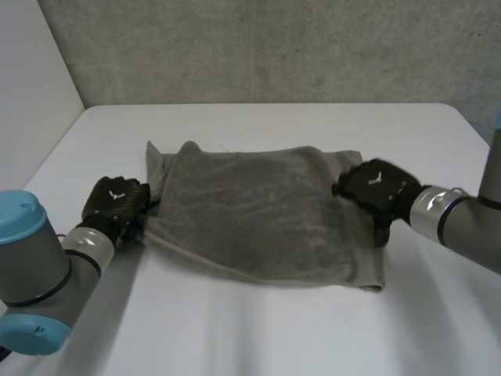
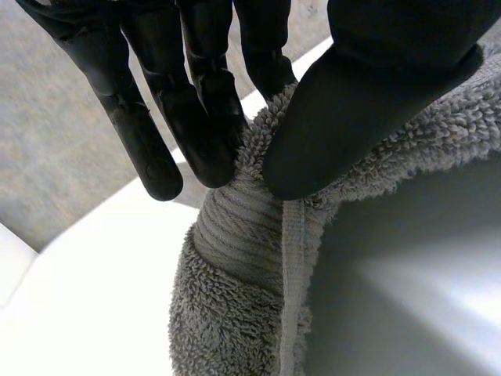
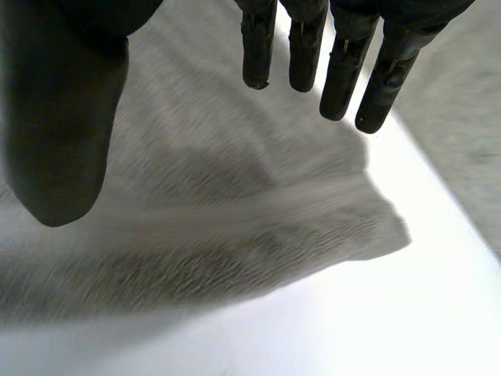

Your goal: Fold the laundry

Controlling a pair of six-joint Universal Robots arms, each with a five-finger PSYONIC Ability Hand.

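**Item:** grey towel [image 1: 258,211], lying rumpled and partly doubled across the middle of the white table [image 1: 274,337], with one corner poking out at the far left.

**My left hand** [image 1: 116,202]: at the towel's left edge. Thumb and fingers [image 2: 196,125] pinch the ribbed hem, and the cloth there is raised a little.

**My right hand** [image 1: 376,188]: at the towel's right edge. Its fingers [image 3: 344,70] are straight and set apart from the thumb, over the cloth and gripping nothing.

**Step, as I judge it:** taking hold of both sides for a fold, with only the left side secured.

**Next move calls for:** my right hand to close on the right edge, then both hands to lift evenly so the fold lands square.
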